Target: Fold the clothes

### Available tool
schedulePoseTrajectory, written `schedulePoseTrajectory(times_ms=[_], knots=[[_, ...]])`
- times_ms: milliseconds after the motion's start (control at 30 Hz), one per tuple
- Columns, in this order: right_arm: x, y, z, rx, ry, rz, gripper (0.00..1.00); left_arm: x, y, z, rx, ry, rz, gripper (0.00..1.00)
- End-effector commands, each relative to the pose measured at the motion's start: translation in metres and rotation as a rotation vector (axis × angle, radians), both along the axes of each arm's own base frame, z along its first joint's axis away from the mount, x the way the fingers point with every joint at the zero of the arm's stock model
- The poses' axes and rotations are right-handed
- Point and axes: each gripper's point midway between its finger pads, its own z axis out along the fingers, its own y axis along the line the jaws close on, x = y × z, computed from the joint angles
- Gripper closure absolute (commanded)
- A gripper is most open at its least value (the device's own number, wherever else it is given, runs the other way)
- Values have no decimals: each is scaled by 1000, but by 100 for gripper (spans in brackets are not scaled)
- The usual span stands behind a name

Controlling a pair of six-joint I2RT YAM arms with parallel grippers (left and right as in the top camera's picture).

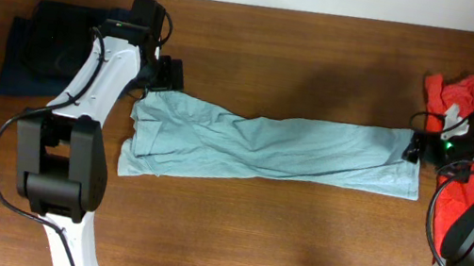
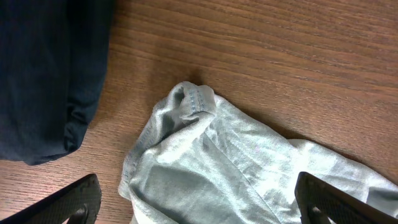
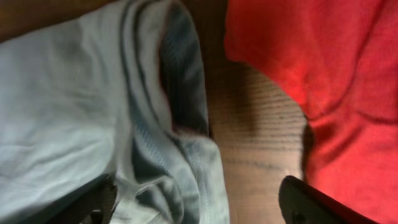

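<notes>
A pale grey-blue T-shirt (image 1: pixel 292 147) is lying stretched along the surface (image 1: pixel 277 244), its ends sitting beneath the open left gripper (image 1: pixel 168 76) and open right gripper (image 1: pixel 414 148).

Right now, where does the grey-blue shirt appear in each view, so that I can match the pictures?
Overhead: the shirt lies as a long band across the middle, left to right.
Left wrist: one bunched end of the shirt fills the lower centre and right.
Right wrist: the shirt fills the left half.
Shared landmark: the table beneath it; navy cloth marks the left-wrist end, red cloth the right-wrist end.
</notes>
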Motion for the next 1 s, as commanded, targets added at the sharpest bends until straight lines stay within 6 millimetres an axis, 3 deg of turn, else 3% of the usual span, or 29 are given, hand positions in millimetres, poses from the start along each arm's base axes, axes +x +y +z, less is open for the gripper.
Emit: schedulePoseTrajectory(times_ms=[0, 233, 467, 600, 800, 967], knots=[[-1, 11, -11, 49, -27, 16, 8, 4, -3, 14, -14, -36, -4, 1], [-1, 21, -34, 79, -81, 23, 8, 4, -3, 14, -14, -36, -4, 1], [5, 28, -34, 121, -127, 31, 57, 4, -3, 14, -14, -36, -4, 1], [11, 28, -31, 123, -148, 34, 96, 4, -3, 14, -14, -36, -4, 1], [27, 19, -10, 98, -187, 37, 96, 4, -2, 14, -14, -36, -4, 1], [35, -1, 5, 3, -175, 32, 96, 4, -2, 14, -14, -36, -4, 1]])
